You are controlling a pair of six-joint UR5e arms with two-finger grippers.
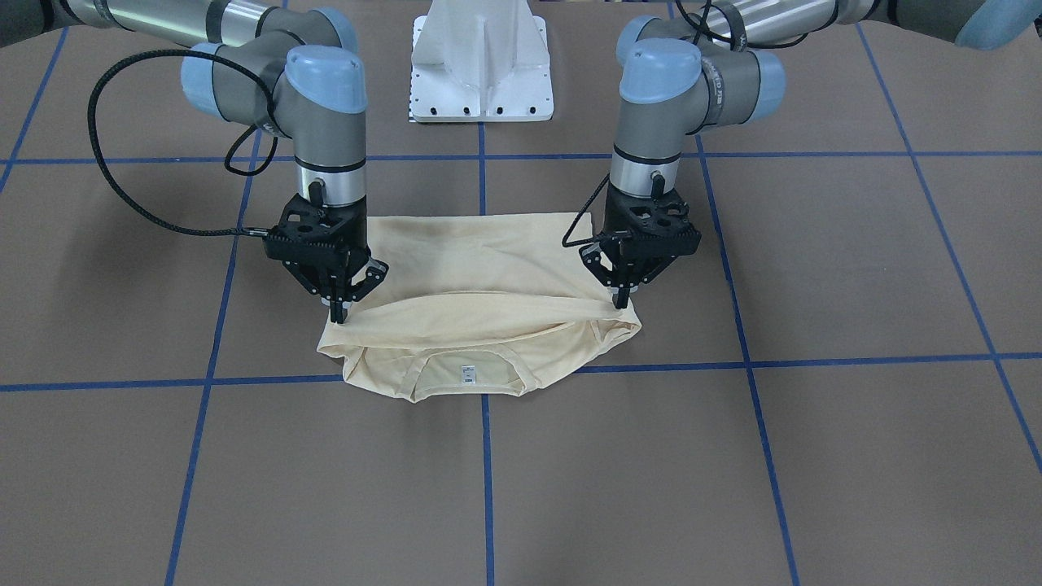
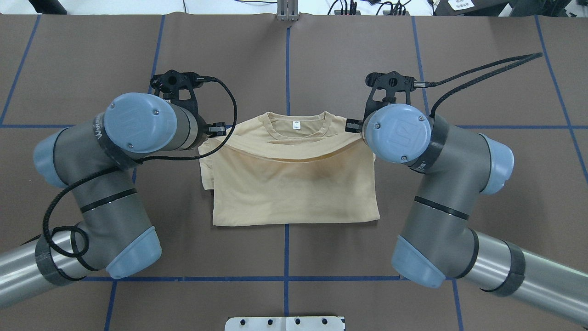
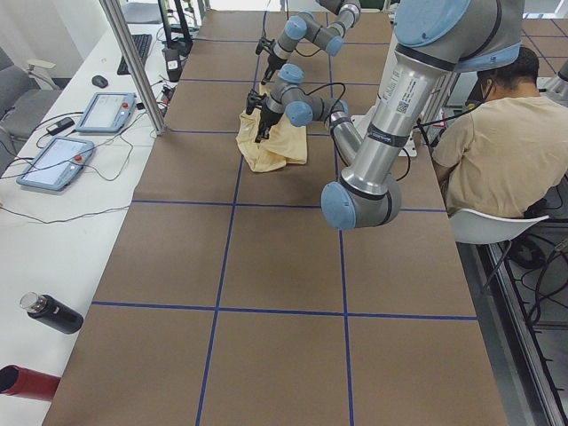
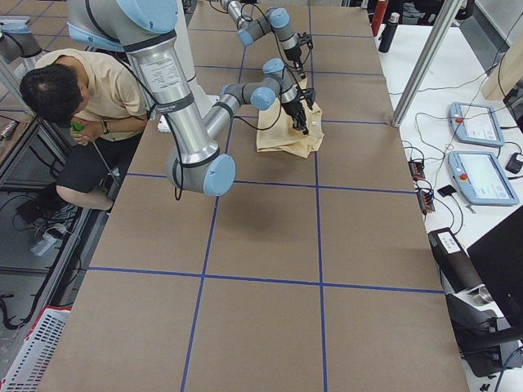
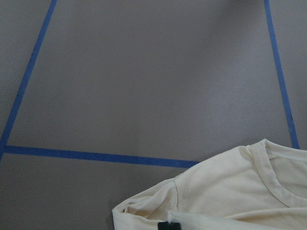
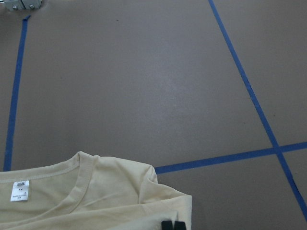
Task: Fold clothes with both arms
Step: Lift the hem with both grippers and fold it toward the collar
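Only frontally do left fingers and right fingers visibly pinch the T-shirt.

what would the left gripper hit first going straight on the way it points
The left gripper points down, fingers shut on the T-shirt's folded edge; it would likely press into the shirt layers below, then the table.
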